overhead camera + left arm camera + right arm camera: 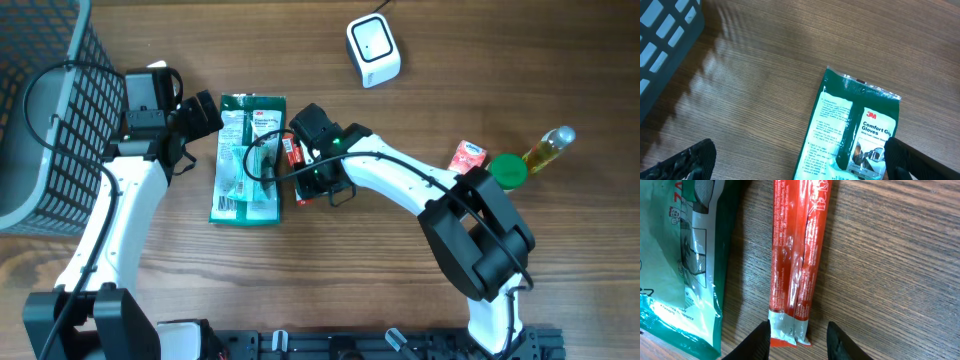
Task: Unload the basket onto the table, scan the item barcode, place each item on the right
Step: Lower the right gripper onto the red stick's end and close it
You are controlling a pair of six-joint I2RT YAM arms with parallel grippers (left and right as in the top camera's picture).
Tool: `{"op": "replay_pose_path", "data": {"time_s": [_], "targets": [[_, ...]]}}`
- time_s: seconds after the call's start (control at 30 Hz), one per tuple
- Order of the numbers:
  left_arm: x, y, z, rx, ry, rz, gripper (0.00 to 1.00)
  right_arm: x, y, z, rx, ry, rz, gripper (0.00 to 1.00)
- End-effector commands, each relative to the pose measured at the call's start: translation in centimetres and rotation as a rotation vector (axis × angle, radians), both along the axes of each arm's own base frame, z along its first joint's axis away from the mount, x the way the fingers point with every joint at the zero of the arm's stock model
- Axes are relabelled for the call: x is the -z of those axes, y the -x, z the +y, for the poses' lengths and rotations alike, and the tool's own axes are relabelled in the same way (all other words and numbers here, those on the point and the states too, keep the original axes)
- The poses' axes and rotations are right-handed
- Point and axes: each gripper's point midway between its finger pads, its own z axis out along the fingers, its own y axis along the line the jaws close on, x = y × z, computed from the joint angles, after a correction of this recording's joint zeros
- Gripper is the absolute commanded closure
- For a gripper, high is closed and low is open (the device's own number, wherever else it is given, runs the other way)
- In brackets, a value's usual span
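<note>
A red stick packet (795, 255) lies flat on the wooden table, right beside a green 3M gloves package (675, 270). My right gripper (799, 345) is open and straddles the packet's silver-sealed end: the left fingertip touches its edge, while a gap shows on the right. From overhead, the right gripper (296, 158) covers most of the red packet (291, 152). My left gripper (800, 170) is open wide above the table just left of the gloves package (840, 125), near its top edge, and holds nothing. The white barcode scanner (373, 50) stands at the back of the table.
A dark mesh basket (45, 110) fills the far left. To the right sit a small red carton (466, 157), a green-capped container (508, 170) and a yellow oil bottle (550, 148).
</note>
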Motion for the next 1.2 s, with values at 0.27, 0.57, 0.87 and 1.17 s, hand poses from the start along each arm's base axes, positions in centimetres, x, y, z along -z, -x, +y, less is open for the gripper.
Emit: {"op": "replay_pose_path", "data": {"time_s": [0.27, 0.57, 0.87, 1.17], "targets": [[-0.47, -0.20, 0.31, -0.003, -0.013, -0.012, 0.00, 0.77, 0.37, 0.03, 0.003, 0.010, 0.010, 0.01], [-0.47, -0.20, 0.31, -0.003, -0.013, -0.012, 0.00, 0.78, 0.36, 0.03, 0.020, 0.010, 0.015, 0.33], [-0.47, -0.20, 0.31, -0.003, -0.013, -0.012, 0.00, 0.78, 0.30, 0.00, 0.021, 0.012, 0.012, 0.34], [-0.47, -0.20, 0.31, -0.003, -0.013, -0.012, 0.00, 0.78, 0.28, 0.01, 0.021, 0.012, 0.011, 0.33]]}}
